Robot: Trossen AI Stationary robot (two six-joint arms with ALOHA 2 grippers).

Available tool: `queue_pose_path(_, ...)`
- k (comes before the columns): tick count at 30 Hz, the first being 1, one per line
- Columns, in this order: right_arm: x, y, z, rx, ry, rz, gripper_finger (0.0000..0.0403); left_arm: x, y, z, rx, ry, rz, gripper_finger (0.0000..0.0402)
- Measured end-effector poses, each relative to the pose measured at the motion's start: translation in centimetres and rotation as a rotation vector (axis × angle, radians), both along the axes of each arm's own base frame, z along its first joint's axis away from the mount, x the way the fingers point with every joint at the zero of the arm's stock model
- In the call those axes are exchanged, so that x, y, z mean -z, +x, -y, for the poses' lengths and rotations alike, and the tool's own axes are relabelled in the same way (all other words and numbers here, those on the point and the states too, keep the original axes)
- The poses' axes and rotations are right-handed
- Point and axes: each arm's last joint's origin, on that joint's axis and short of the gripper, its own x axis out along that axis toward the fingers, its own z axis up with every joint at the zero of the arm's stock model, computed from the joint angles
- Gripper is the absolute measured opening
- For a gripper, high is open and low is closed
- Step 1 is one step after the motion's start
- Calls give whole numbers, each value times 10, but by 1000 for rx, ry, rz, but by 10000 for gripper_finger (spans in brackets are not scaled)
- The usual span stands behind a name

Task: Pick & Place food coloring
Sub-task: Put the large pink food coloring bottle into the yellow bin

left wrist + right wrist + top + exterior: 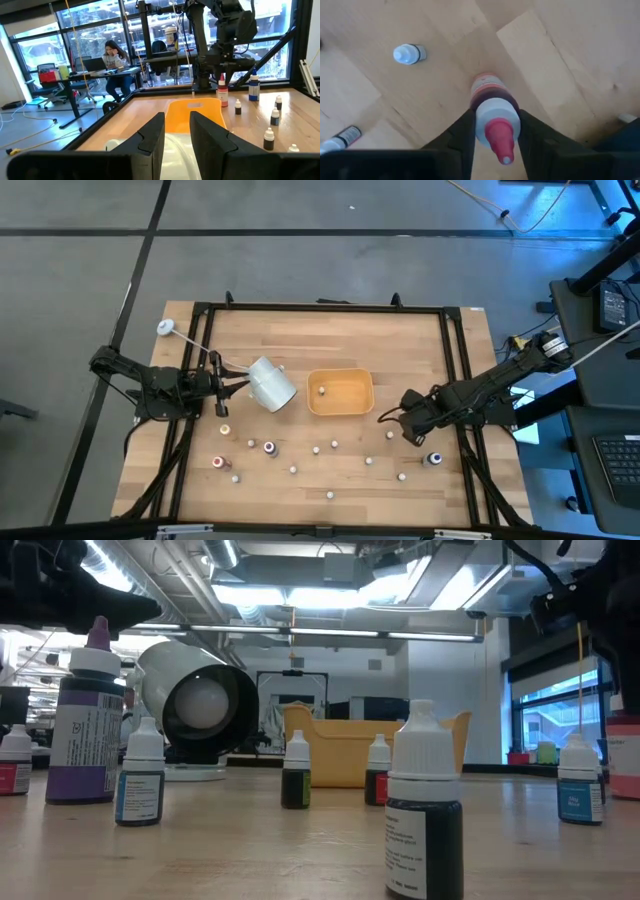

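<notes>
Right gripper [492, 135] pinches a red-capped food coloring bottle [492, 107] at centre frame, above the smooth wooden table [340, 330]. Left gripper [222, 385] is empty, near the white cylindrical lamp. One bottle sits in the rounded orange tray [340, 408]; roughly a dozen stay scattered.

The left arm reaches in from the left edge of the desk, lying low and nearly level, its wrist pointing toward the middle. The left gripper [240, 383] has its fingers [150, 137] drawn close together, empty, near a white lamp [270, 383]. The right arm comes in from the right edge, angled down toward the desk's right half. The right gripper [406, 425] points downward, its fingers [457, 137] pressed against both sides of a red-capped bottle [492, 112].
</notes>
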Motion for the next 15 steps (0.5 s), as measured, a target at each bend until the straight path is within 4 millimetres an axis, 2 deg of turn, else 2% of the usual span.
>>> queue_pose_path(3,-10,6,-2,-57,-21,52,119,0,0,0,0,0,0,88)
queue_pose_path(11,-80,37,4,-146,-95,291,119,0,0,0,0,0,0,88)
queue_pose_path(15,-104,60,15,-186,-138,346,119,0,0,0,0,0,0,88)
